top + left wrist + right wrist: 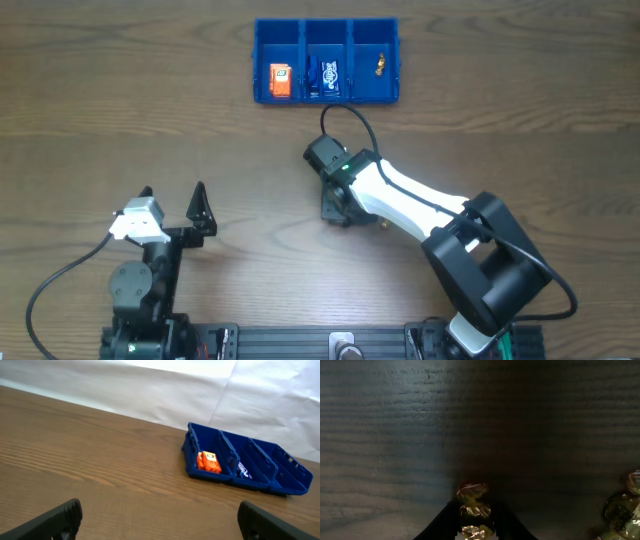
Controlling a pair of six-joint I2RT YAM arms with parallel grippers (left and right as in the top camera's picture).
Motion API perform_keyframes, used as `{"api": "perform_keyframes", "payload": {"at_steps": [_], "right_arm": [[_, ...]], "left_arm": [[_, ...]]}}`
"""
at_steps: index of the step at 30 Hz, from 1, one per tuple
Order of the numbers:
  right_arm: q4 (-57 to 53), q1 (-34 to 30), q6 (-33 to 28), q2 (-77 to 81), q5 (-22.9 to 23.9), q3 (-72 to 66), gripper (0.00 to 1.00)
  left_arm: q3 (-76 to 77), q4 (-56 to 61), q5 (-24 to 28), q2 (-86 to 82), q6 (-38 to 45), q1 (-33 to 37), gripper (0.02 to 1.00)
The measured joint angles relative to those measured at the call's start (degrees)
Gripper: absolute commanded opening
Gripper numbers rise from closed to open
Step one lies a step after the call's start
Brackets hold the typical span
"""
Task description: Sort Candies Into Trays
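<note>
At the left, the left gripper sits well above the wooden table, close to its own base, with its two fingers spread wide and nothing between them; its wrist view shows the same wide gap with bare wood between the fingers. It is well apart from every candy.

Further right, at the far edge of the table, stands the blue tray, which has three compartments side by side. The left compartment holds an orange candy, the middle one a blue candy, and the right one a small gold candy. The left wrist view shows the tray from its end, with the orange candy in the nearest compartment.

On the near side of the tray, roughly below its middle compartment in the top view, the right gripper points down at the table. Its wrist view shows the fingers drawn close together around a gold-wrapped candy, which sits pinched between the tips right at the wood. Whether it rests on the surface or is just clear of it cannot be told.

Right of that, a second gold candy lies loose on the table near the gripper, not touching it
</note>
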Motion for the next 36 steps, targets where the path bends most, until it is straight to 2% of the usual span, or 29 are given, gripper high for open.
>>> {"api": "perform_keyframes", "payload": {"at_steps": [7, 11, 15, 19, 24, 27, 33, 36], "right_arm": [[-0.15, 0.33, -0.02, 0.0, 0.02, 0.17, 0.196], [-6.32, -0.39, -0.94, 0.04, 1.55, 4.79, 0.196], [-13.81, -3.54, -4.57, -0.07, 4.68, 17.75, 0.198], [-16.17, -9.03, -9.62, 0.94, 8.33, 35.58, 0.202], [-17.51, -16.61, -16.65, 10.45, 12.85, 60.22, 0.202], [-17.33, -19.39, -19.52, 18.53, 13.92, 67.14, 0.202], [-15.3, -22.49, -21.4, 31.01, 11.1, 68.06, 0.205], [-14.58, -23.02, -21.62, 32.2, 10.34, 68.04, 0.211]], "left_arm": [[0.0, 0.0, 0.0, 0.0, 0.0, 0.0, 0.998], [0.0, 0.0, 0.0, 0.0, 0.0, 0.0, 0.998], [0.0, 0.04, 0.0, 0.0, 0.0, 0.0, 0.998], [0.0, -0.02, 0.0, 0.0, 0.0, 0.0, 0.996], [0.02, -0.02, 0.0, 0.0, 0.02, 0.0, 0.998], [0.0, -0.02, -0.02, 0.0, 0.0, 0.0, 0.998], [0.02, -0.02, 0.0, 0.0, 0.0, 0.0, 0.998], [0.02, 0.0, 0.0, 0.0, 0.0, 0.0, 0.996]]}}
